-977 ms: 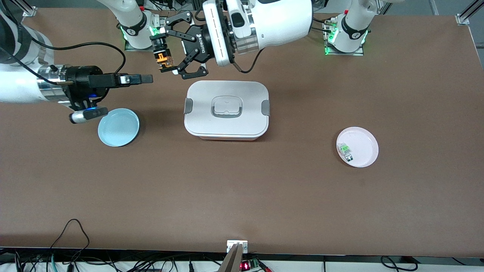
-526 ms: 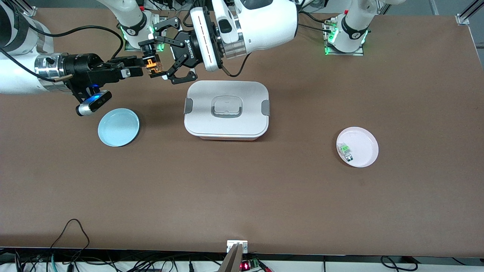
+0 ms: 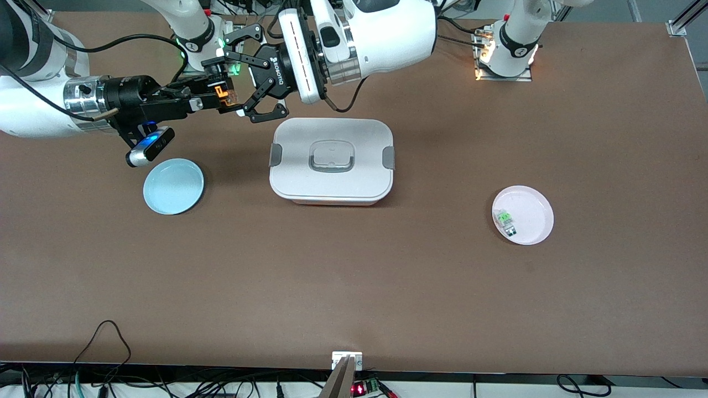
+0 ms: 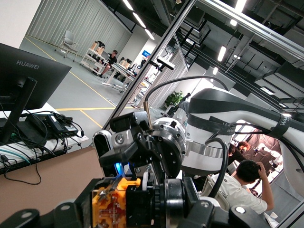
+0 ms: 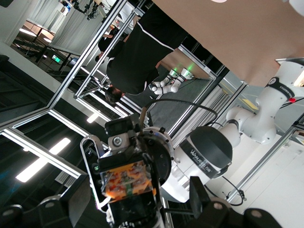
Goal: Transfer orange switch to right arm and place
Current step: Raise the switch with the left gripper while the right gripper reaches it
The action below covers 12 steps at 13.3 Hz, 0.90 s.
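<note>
The tabletop [image 3: 354,287] is brown, with both arm bases along its edge farthest from the front camera. Near its middle, somewhat toward that edge, sits a white box [image 3: 332,161] with a closed lid and grey clips. A blue dish [image 3: 173,186] lies toward the right arm's end of the tabletop. A pink dish [image 3: 523,215] lies toward the left arm's end and holds a small green switch [image 3: 504,219].

The left arm [image 3: 381,33] reaches across toward the right arm's end. The left gripper [image 3: 235,83] is in the air above the tabletop, close to the right arm's base and the farthest edge. Its fingers [image 3: 264,113] are clamped on the orange switch [image 3: 223,93], which is therefore off the tabletop, higher than the box and not over either dish. In the left wrist view the orange body [image 4: 113,206] sits between the black fingers [image 4: 71,211].

The right arm [image 3: 33,105] comes in from its end of the tabletop. The right gripper [image 3: 213,97] is level with the switch, and its slim fingers [image 3: 188,102] lie along either side of it, spread wide. They do not press on the switch yet. In the right wrist view the switch [image 5: 127,179] faces the camera.
</note>
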{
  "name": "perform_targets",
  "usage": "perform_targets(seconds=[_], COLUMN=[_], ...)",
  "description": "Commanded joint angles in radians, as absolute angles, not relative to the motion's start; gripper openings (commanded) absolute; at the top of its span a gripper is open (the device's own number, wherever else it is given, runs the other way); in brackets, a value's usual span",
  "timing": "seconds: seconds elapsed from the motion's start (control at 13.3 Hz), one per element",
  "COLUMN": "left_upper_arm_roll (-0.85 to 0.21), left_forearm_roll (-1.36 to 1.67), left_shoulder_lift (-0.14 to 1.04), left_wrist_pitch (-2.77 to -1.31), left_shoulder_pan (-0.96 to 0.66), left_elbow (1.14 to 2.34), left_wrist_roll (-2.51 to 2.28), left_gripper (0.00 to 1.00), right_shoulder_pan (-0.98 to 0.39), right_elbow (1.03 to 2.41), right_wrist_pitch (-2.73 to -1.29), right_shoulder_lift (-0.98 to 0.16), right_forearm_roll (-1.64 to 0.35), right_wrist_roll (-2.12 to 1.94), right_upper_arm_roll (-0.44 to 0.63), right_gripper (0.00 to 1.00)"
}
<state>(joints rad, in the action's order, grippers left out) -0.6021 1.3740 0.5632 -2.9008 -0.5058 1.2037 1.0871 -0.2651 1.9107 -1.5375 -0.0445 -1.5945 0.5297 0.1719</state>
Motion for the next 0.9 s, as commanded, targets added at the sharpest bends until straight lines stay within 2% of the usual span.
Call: perform_targets(seconds=[0.0,0.08,0.15,0.23,0.6,0.68,0.83], left_upper_arm_roll=[-0.592,-0.592,-0.592,-0.592,-0.594,-0.594,-0.594], left_forearm_roll=[1.385,1.385,1.385,1.385,1.388,1.388,1.387], left_shoulder_lift=[0.581,0.581,0.581,0.581,0.577,0.575,0.574], left_wrist_pitch=[-2.913,-2.913,-2.913,-2.913,-2.913,-2.913,-2.912], left_shoulder_pan=[-0.526,-0.526,-0.526,-0.526,-0.523,-0.522,-0.515], left_elbow=[1.163,1.163,1.163,1.163,1.163,1.164,1.164], left_wrist_roll=[1.089,1.089,1.089,1.089,1.060,1.052,1.052], left_gripper=[0.00,0.00,0.00,0.00,0.00,0.99,1.00], right_shoulder_pan=[-0.267,-0.267,-0.267,-0.267,-0.265,-0.267,-0.265], right_elbow=[1.908,1.907,1.904,1.902,1.890,1.885,1.884], right_wrist_pitch=[-1.557,-1.557,-1.557,-1.554,-1.555,-1.557,-1.555], right_shoulder_lift=[-0.032,-0.034,-0.037,-0.040,-0.048,-0.052,-0.054], right_forearm_roll=[-1.623,-1.623,-1.623,-1.623,-1.623,-1.623,-1.621], right_wrist_roll=[0.566,0.566,0.568,0.568,0.566,0.568,0.565], right_upper_arm_roll=[0.164,0.164,0.164,0.164,0.164,0.164,0.166], right_gripper=[0.57,0.37,0.07,0.00,0.00,0.00,0.00])
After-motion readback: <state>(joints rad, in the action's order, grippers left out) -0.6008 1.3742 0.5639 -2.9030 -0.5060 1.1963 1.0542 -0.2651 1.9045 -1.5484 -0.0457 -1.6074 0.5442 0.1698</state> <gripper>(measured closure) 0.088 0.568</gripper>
